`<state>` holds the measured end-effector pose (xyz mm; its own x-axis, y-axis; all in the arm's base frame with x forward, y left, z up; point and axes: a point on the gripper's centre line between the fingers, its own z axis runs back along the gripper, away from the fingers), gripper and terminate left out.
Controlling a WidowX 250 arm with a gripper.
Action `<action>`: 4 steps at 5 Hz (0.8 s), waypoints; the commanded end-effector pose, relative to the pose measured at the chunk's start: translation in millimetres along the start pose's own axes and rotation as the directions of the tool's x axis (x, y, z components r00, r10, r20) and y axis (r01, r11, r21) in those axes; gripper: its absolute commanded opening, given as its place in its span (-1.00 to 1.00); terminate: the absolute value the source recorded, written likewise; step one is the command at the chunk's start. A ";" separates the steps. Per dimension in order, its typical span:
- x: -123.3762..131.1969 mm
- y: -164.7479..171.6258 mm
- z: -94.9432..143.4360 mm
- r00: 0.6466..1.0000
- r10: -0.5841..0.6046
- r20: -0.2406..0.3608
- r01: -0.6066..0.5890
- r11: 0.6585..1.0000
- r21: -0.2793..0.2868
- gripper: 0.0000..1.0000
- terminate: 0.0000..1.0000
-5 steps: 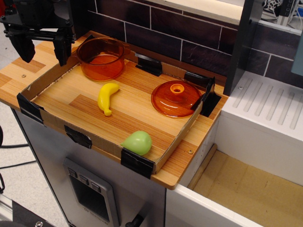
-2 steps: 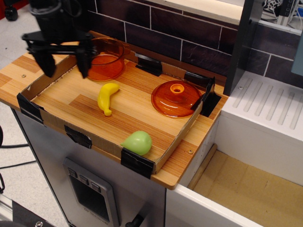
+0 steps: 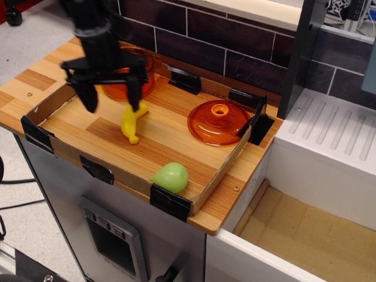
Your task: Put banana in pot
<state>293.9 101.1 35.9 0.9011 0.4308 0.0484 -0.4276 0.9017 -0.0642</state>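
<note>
The bright yellow banana (image 3: 132, 123) lies on the wooden tray floor, left of centre. The translucent orange pot (image 3: 130, 75) stands at the tray's back left, partly hidden behind the arm. My gripper (image 3: 112, 98) is open and empty, fingers pointing down, hovering just left of and above the banana's upper end. The finger on the right overlaps the banana's top tip in this view; I cannot tell whether it touches.
The orange domed lid with a knob (image 3: 219, 121) lies at the tray's right. A pale green pear toy (image 3: 171, 177) sits at the front edge. The tray has low cardboard walls (image 3: 61, 97) with black corner clips. A white sink counter (image 3: 329, 147) stands to the right.
The gripper has moved right and down from the table's back left corner, past the pot, to just above the banana. It stayed open. The banana and pot have not moved.
</note>
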 end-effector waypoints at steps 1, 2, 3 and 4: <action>4.1 -25.0 -19.2 0.999 0.009 0.034 -0.011 0.999 0.042 1.00 -1.00; 2.7 -28.8 -28.4 1.000 0.012 0.023 -0.014 0.998 0.063 1.00 -1.00; 3.8 -23.2 -34.6 0.999 0.014 0.032 -0.017 0.997 0.080 1.00 -1.00; 4.5 -20.0 -39.1 0.999 0.017 0.048 -0.021 0.996 0.087 -1.00 -1.00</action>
<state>308.5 79.7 -2.1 0.8938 0.4400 0.0864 -0.4430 0.8964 0.0174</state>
